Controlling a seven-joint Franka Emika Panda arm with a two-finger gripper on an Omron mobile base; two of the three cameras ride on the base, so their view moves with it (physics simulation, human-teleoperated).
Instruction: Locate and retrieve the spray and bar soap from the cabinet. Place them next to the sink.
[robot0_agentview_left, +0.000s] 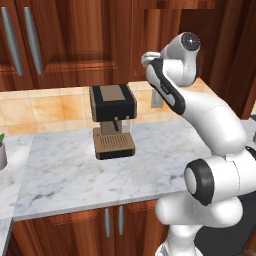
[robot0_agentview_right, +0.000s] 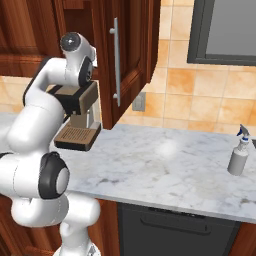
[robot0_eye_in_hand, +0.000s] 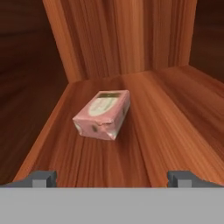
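Wooden shelf boards (robot0_eye_in_hand: 144, 144) run away from the hand camera, with the cabinet (robot0_eye_in_hand: 113, 39) back wall rising beyond them, all reddish-brown. Nearest, at the bottom of the hand view, the gripper (robot0_eye_in_hand: 112, 178) has its two grey fingertips (robot0_eye_in_hand: 41, 178) set far apart, as wide as they go, with nothing between them.

A little farther in, the bar soap (robot0_eye_in_hand: 103, 114) lies flat on the shelf, ahead of the fingertips at about twelve o'clock, slightly toward eleven. It is well short of the back wall and apart from the side walls. Its long axis runs from about seven o'clock to one o'clock in the hand view, so it sits skewed to the line joining the fingertips. Its pink top with a pale label faces up, and a short end faces the camera at the lower left.

My reading is that the coming move turns on this skew: the hand has to advance straight in and turn a bit so the fingers close across the narrow sides of the bar.

From the base cameras, the arm (robot0_agentview_left: 200, 110) reaches up past the coffee machine (robot0_agentview_left: 113, 120) into the upper cabinet. The spray (robot0_agentview_right: 239, 152) stands on the marble counter (robot0_agentview_right: 170, 165) far to the right, toward three o'clock in the right base view, so that item seems already delivered.
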